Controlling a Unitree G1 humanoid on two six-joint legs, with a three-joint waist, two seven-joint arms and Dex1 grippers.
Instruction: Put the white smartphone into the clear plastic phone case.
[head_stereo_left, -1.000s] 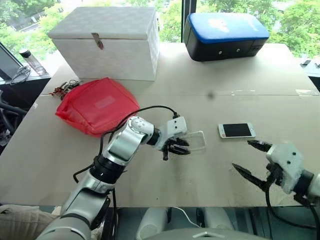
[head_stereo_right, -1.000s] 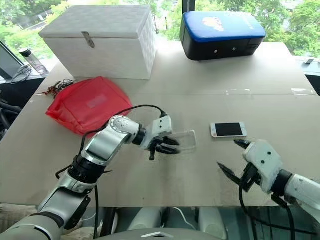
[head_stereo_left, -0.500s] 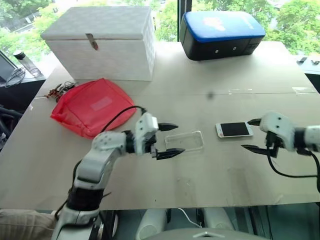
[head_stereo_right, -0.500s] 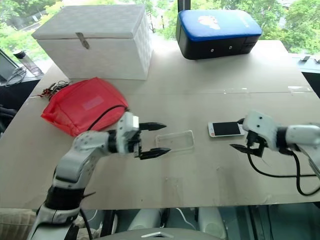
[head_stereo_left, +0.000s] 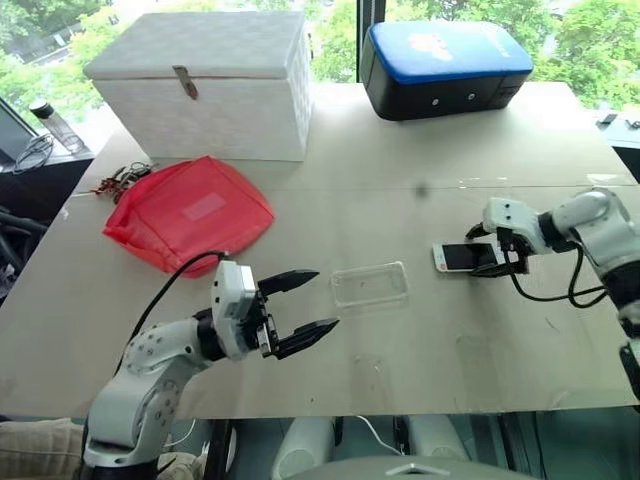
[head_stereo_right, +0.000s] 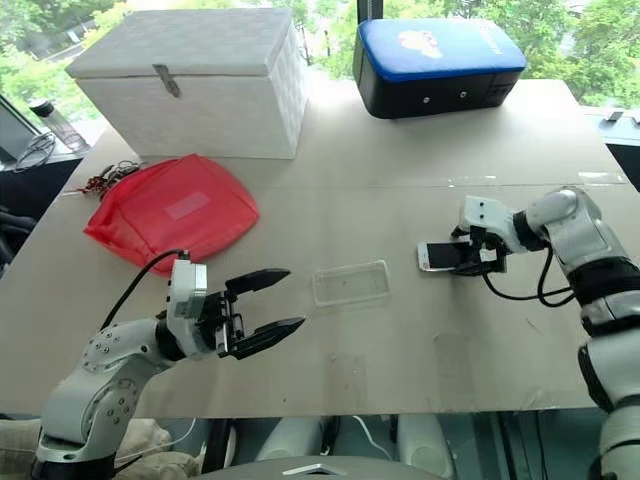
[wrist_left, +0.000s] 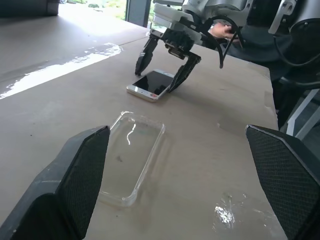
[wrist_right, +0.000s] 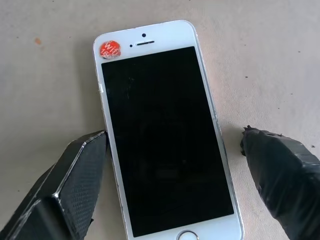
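White smartphone (head_stereo_left: 466, 257) lies flat, screen up, on the tan tabletop (head_stereo_left: 400, 340), right of centre in the head view. In the right wrist view a small red round sticker (wrist_right: 110, 49) sits on its white bezel beside the earpiece.

Right gripper (head_stereo_left: 493, 252) is over the phone's right end, fingers spread wide, one on each long side. Right wrist view shows both fingertips (wrist_right: 80, 165) just outside the phone's edges; whether they touch it I can't tell. Not clamped.

Clear plastic phone case (head_stereo_left: 369, 284) lies empty at centre frame, open side up, long axis roughly in line with the phone, to the phone's left with bare table between them.

Left gripper (head_stereo_left: 302, 306) sits lower left of centre, pointing toward the case, fingers wide apart, holding nothing, short of the case's left end. Left wrist view looks between its two fingers at the case, with the phone and the right gripper beyond it.

Elsewhere: red pouch (head_stereo_left: 190, 211) at left, white latched box (head_stereo_left: 205, 80) upper left, blue-topped black case (head_stereo_left: 446, 66) upper centre-right. All well apart from the phone and case.
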